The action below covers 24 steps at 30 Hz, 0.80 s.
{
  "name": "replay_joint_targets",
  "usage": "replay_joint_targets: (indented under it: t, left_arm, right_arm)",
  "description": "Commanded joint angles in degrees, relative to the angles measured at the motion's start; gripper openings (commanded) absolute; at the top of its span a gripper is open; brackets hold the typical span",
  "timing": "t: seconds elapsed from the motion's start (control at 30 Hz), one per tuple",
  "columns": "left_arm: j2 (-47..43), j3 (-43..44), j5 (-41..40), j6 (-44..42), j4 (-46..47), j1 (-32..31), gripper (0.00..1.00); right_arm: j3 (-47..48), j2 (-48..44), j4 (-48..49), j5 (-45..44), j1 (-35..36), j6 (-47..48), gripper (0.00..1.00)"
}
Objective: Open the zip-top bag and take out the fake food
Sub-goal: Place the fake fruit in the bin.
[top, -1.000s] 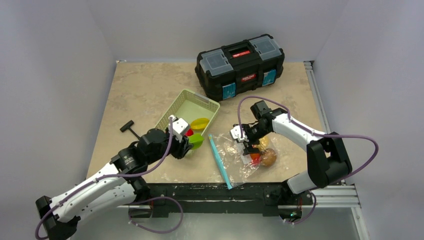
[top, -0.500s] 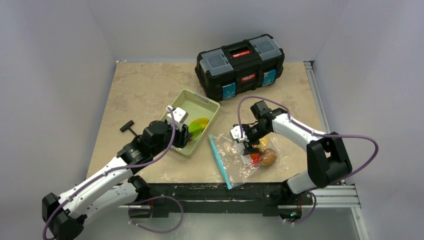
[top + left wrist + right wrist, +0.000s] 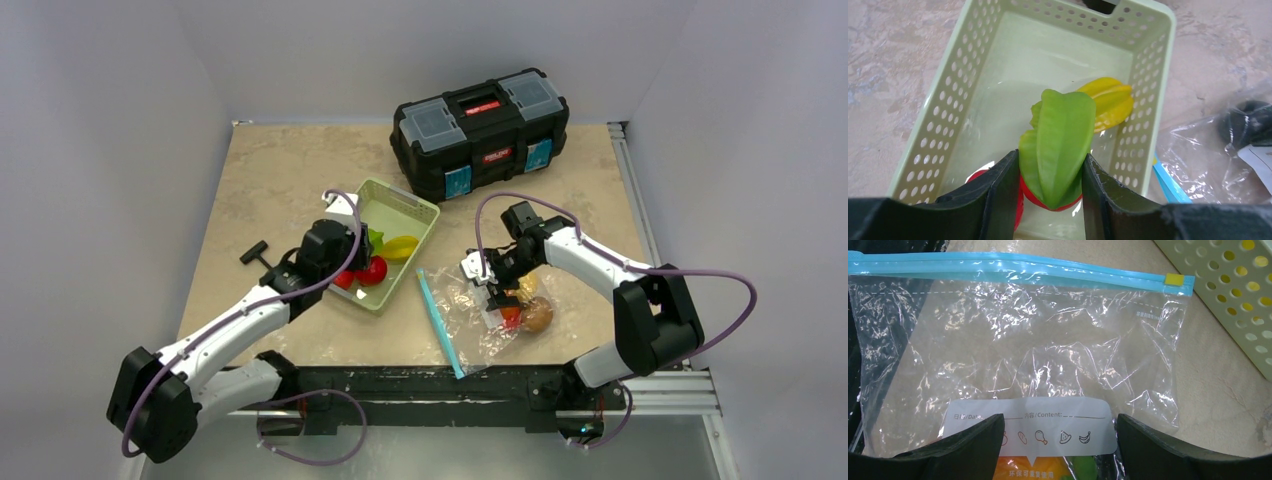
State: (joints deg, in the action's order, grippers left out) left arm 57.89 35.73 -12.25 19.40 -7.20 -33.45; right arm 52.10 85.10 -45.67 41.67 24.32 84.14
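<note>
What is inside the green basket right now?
A yellow fruit and two red ones lie inside the basket. A green piece sits between the fingers of the left gripper. Those fingers hide the basket's near end.

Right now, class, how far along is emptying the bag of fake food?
Done: a yellow piece and two red pieces lie in the green basket. In hand: the left gripper holds a green piece above it. Left: brown, orange and red pieces sit inside the zip-top bag under the open right gripper.
</note>
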Motion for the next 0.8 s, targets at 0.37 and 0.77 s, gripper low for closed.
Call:
replay_joint_targets:
  t: [0.37,0.77]
  left_arm:
    - [1.95,-0.41,-7.61,6.21,2.09,1.57,0.89]
    - [-9.57,-4.99,-2.26,9.86,-0.20,1.65,1.00]
  right_arm:
    - [0.20,0.46,-0.91,1.20,-0.15,1.64,0.81]
    - [0.45,0.17,-1.51,1.45,-0.17,1.73,0.81]
